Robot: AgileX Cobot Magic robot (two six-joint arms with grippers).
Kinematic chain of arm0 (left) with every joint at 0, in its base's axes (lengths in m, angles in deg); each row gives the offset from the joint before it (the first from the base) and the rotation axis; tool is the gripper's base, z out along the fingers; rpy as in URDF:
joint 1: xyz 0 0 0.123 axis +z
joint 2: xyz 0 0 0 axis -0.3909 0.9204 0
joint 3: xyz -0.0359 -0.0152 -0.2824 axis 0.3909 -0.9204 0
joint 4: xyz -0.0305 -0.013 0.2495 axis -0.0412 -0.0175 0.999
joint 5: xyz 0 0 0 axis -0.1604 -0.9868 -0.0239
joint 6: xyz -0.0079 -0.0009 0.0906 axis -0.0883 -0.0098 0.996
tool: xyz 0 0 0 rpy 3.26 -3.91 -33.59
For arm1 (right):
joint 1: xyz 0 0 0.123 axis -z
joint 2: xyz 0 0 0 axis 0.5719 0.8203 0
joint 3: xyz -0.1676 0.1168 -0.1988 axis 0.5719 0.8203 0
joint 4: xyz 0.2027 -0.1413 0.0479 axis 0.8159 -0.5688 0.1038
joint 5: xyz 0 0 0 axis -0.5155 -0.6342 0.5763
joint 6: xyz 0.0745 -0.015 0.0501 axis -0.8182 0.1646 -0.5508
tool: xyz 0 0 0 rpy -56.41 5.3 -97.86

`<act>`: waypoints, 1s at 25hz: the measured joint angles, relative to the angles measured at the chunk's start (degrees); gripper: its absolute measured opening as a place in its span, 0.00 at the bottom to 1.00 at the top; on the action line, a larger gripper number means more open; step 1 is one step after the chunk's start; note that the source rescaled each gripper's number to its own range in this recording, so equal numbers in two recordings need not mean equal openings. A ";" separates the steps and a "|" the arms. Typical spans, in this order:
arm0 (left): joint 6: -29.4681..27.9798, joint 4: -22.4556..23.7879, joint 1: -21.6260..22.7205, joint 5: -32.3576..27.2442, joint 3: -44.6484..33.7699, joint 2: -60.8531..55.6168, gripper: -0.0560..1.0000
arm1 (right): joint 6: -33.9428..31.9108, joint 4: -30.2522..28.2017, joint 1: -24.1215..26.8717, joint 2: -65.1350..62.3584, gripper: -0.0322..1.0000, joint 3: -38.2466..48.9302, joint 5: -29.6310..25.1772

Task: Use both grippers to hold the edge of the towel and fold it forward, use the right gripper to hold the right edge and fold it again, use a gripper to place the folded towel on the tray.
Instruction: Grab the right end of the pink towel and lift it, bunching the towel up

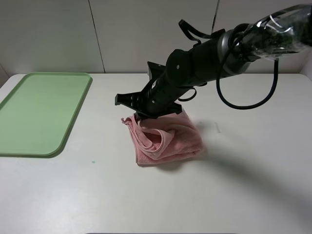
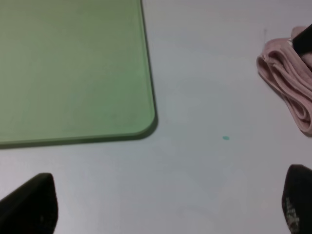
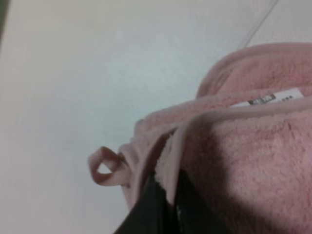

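The right end effector (image 1: 141, 113) is closed on the towel (image 1: 165, 136). In the right wrist view its black jaws pinch a fold of pink cloth next to the stitched hem (image 3: 229, 116). A small loop tag (image 3: 105, 168) hangs free just beside the grip. A white label (image 3: 265, 100) lies farther along the hem.

The right arm (image 1: 204, 58) comes in from the right of the overhead view and reaches across the middle. It holds the towel at its far left corner. The towel is a folded, rumpled bundle near the centre of the white tabletop (image 1: 243, 195). Most of it appears to rest on the surface, with the gripped corner drawn up a little.

The light green tray (image 1: 39, 112) lies flat and bare on the robot's left, well apart from the towel, with open tabletop between them. Its long axis runs front to back, away from the robot, so the towel faces one of its long sides. A folding step seems to be the one in hand, and the later placing step calls for a sideways carry to the left, over that near long rim.

The left end effector (image 2: 163, 209) is open and holds nothing, with its two dark fingertips spread wide over bare tabletop. In its wrist view a corner of the tray is close by and the towel sits off to the side. The left arm therefore looks nearer the tray, but the right one has the towel.
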 joint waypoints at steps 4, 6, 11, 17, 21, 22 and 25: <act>0.00 0.00 0.00 0.00 0.00 0.00 0.92 | 0.00 -0.25 -0.24 0.23 0.03 0.00 0.29; 0.00 0.00 0.00 0.00 0.00 0.00 0.92 | 0.00 -0.36 -0.25 0.23 0.03 0.00 0.84; 0.00 0.00 0.00 0.00 0.00 0.00 0.92 | 0.00 -0.42 -0.55 0.23 0.18 0.00 1.68; 0.00 0.00 0.00 0.00 0.00 0.00 0.92 | 0.00 -0.42 -0.60 0.23 0.91 0.00 2.77; 0.00 0.00 0.00 0.00 0.00 0.00 0.92 | 0.00 -0.42 -0.60 0.23 0.99 0.00 2.92; 0.00 0.00 0.00 0.00 0.00 0.00 0.92 | 0.00 -0.36 -0.60 0.23 0.99 0.00 2.92; 0.00 0.00 0.00 0.00 0.00 0.00 0.92 | 0.00 -0.36 -0.60 -0.34 1.00 0.00 2.87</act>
